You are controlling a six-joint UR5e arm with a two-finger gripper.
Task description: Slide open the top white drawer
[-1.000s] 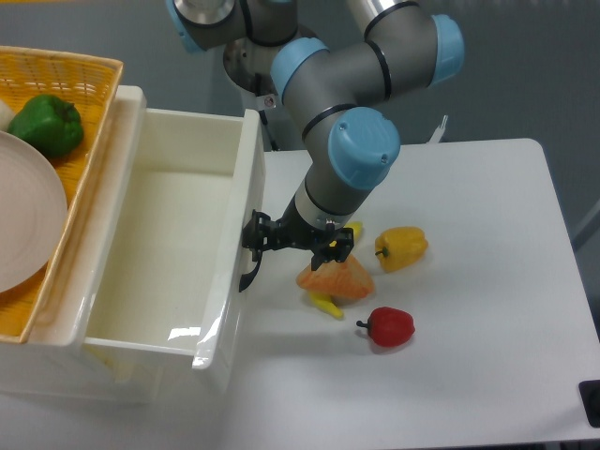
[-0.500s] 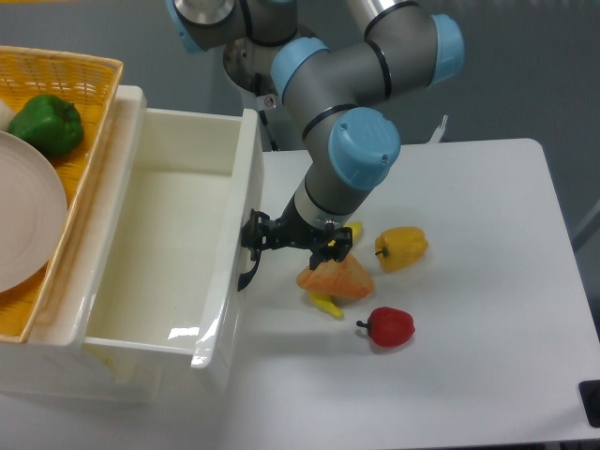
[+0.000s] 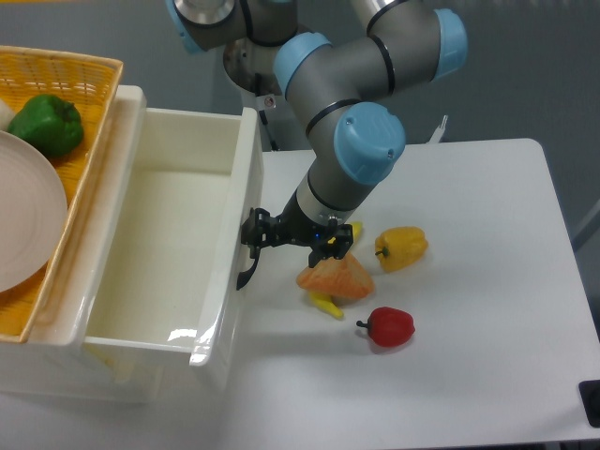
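Observation:
The top white drawer (image 3: 246, 178) stands pulled far out of the cabinet, its deep cream-white inside bare and open to view. Its curved black handle (image 3: 245, 275) runs down the front panel. My gripper (image 3: 253, 232) reaches in from the right at the handle's upper end, its black fingers wide open. The arm's grey and blue joints rise above and to the right of the drawer front.
A yellow wicker basket (image 3: 89, 84) on the cabinet holds a green pepper (image 3: 47, 124) and a plate (image 3: 23, 225). On the white table (image 3: 469, 375) lie an orange wedge (image 3: 337, 277), a yellow pepper (image 3: 403, 247) and a red pepper (image 3: 389, 325), just right of my gripper.
The arm's upper joints have shifted slightly to the right. The gripper stays at the handle, and the drawer front has barely moved.

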